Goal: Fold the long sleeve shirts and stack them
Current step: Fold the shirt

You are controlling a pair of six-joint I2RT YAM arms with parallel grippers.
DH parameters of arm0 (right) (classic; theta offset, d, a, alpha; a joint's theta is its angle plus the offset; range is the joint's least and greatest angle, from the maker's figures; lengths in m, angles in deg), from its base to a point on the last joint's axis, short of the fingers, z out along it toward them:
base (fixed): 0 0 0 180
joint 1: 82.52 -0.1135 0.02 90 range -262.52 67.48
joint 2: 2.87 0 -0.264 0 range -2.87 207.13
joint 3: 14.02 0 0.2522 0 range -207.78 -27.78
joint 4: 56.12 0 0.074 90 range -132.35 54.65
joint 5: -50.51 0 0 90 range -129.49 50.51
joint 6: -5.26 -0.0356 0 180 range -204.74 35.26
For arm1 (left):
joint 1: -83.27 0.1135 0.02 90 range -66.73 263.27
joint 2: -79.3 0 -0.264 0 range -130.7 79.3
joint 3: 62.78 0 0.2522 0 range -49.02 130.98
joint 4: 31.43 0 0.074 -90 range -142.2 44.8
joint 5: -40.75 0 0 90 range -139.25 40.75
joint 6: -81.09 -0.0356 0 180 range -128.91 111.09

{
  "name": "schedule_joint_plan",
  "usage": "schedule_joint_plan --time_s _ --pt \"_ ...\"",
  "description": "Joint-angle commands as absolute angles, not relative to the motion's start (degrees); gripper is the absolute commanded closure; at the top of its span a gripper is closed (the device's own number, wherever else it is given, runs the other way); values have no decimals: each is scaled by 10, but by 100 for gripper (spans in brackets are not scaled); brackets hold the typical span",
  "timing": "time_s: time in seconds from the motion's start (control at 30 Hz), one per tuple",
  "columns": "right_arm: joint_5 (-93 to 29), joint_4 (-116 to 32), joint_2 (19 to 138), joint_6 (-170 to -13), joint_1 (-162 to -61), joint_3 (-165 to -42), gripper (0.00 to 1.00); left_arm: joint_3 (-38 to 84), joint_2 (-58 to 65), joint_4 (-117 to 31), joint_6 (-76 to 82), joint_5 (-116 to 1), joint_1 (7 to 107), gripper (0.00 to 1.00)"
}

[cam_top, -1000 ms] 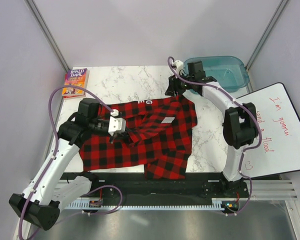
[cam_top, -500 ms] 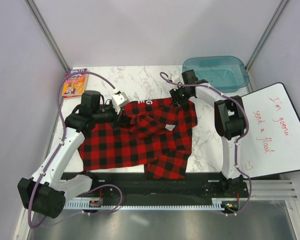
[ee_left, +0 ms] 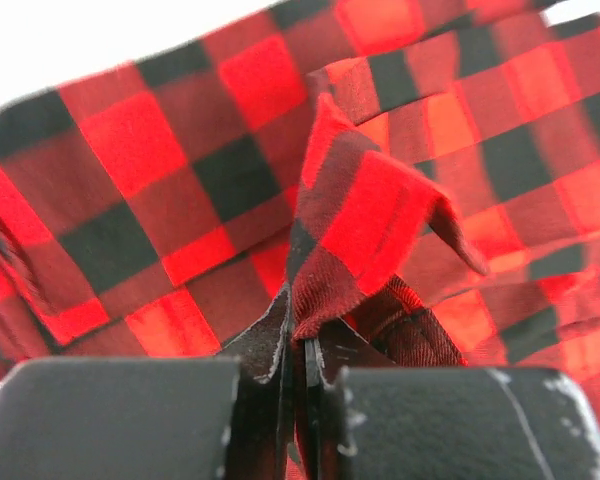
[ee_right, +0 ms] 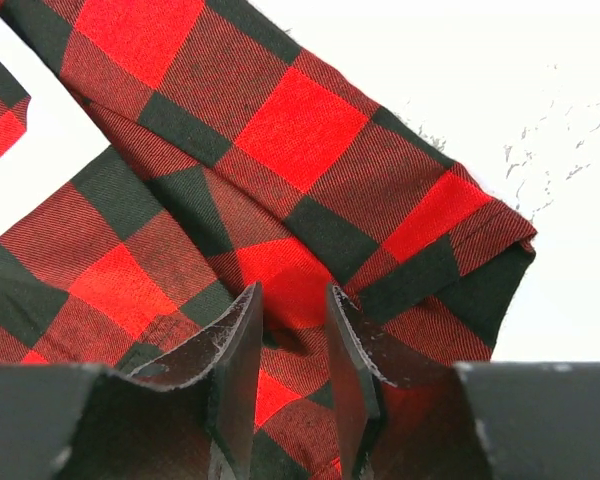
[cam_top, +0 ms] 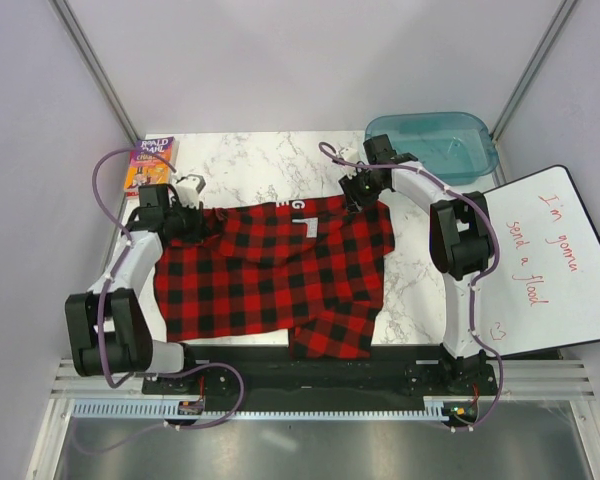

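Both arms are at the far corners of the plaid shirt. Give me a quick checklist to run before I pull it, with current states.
1. Left jaws shut on a fold of the red-and-black check long sleeve shirt: ok.
2. Right jaws actually clamping the shirt's far right corner: not yet. They straddle a ridge of fabric but stand apart.
3. Shirt lying flat: not ok. Its near right part is folded over itself.
4. Colourful paperback book apart from the shirt: ok.
5. Teal plastic tub apart from the shirt: ok.
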State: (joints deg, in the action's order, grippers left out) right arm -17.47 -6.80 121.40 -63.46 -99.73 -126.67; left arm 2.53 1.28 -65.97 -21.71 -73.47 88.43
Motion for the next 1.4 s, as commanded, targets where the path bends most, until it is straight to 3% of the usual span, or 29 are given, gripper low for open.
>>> schedule_joint_plan --time_s 0.0,0.1,0.13,0.2,0.23,0.33,0.47,0.63,0.97,1.23,1.37 --pt "-170 -55 1182 -626 -1001 -1295 61 3 -28 -625 -194 -736 899 91" --pt "-168 -51 1175 -623 -1004 -1296 61 -6 -45 -625 -193 -716 913 79" --pt "-167 -49 1173 -623 -1004 -1296 61 -3 -50 -633 -194 -706 917 70" --pt "-166 -42 1162 -622 -1006 -1297 60 3 -56 -645 -199 -656 935 62" --pt "-161 -38 1157 -622 -1007 -1297 60 12 -60 -649 -202 -636 943 52" --pt "-157 -20 1136 -618 -1011 -1292 59 32 -49 -664 -226 -635 980 47" --pt "-151 1 1098 -605 -1022 -1253 58 42 -17 -712 -320 -713 970 44" --pt "-160 -3 1098 -614 -1034 -1207 59 25 -15 -741 -363 -702 946 45" --pt "-247 -17 1177 -597 -1029 -1196 63 53 -159 -747 -357 -653 943 52" --pt "-318 -41 1239 -593 -990 -1221 64 176 -306 -760 -323 -654 919 58" --pt "-277 -14 1257 -578 -989 -1306 63 255 -322 -792 -319 -680 918 55"
